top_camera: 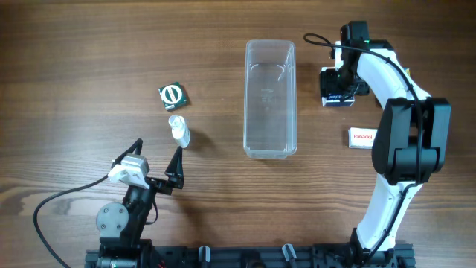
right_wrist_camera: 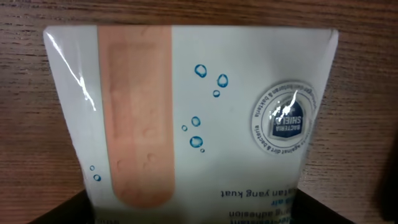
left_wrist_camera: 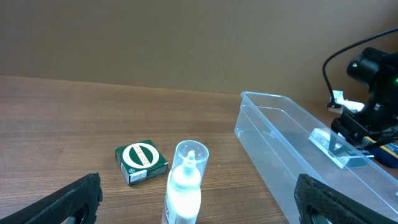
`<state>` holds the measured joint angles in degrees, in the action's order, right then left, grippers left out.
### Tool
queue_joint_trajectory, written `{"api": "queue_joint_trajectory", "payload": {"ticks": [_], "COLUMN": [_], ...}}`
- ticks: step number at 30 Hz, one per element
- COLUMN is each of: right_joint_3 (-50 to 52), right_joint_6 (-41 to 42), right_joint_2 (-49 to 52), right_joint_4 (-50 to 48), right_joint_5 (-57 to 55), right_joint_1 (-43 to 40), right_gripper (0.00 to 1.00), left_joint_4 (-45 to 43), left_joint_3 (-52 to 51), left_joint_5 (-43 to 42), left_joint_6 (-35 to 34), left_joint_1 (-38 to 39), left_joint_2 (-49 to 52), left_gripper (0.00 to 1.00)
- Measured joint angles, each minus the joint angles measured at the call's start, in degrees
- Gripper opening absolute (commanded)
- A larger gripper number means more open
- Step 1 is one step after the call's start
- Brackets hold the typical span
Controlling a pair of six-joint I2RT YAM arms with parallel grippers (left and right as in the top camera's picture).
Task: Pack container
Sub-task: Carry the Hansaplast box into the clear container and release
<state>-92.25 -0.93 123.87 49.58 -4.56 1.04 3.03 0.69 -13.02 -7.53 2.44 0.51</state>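
The container [top_camera: 270, 97] stood mid-surface [top_camera: 89, 52], long axis running away from the arms. The left gripper [top_camera: 158, 147] hung low with its fingers spread wide, near a white bottle [top_camera: 178, 130] and a green box [top_camera: 172, 94]. The right gripper [top_camera: 341, 88] sat over a plaster box [right_wrist_camera: 199, 112] just right of the container. Its fingers seemed to flank the box, though I could not tell if they pinched it. A Panadol box [top_camera: 362, 138] lay nearby.

Container [top_camera: 248, 97]: clear plastic tub, rectangular with rounded corners, long and narrow. Stands upright on the wooden table [top_camera: 74, 59], open side up, near the centre, long axis running from near to far.
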Motion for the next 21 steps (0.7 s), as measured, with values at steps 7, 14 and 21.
{"api": "queue_joint_trajectory", "payload": {"ticks": [7, 14, 21], "right_joint_3": [0.0, 0.0, -0.35], "right_joint_6": [0.74, 4.46, 10.14], "right_joint_2": [-0.13, -12.79, -30.23], "right_joint_4": [0.22, 5.22, 8.94], "right_joint_5": [0.02, 7.74, 11.98], "right_joint_1": [0.0, 0.07, 6.71], "right_gripper": [0.75, 0.71, 0.69], "left_joint_4": [0.0, 0.0, 0.0], "left_joint_3": [0.0, 0.0, 0.0], "left_joint_5": [0.0, 0.0, 0.0], "left_joint_6": [0.0, -0.02, 0.0], "left_joint_1": [0.0, 0.0, 0.0], "left_joint_2": [0.0, 0.0, 0.0], "left_gripper": [1.0, 1.0, 1.0]}}
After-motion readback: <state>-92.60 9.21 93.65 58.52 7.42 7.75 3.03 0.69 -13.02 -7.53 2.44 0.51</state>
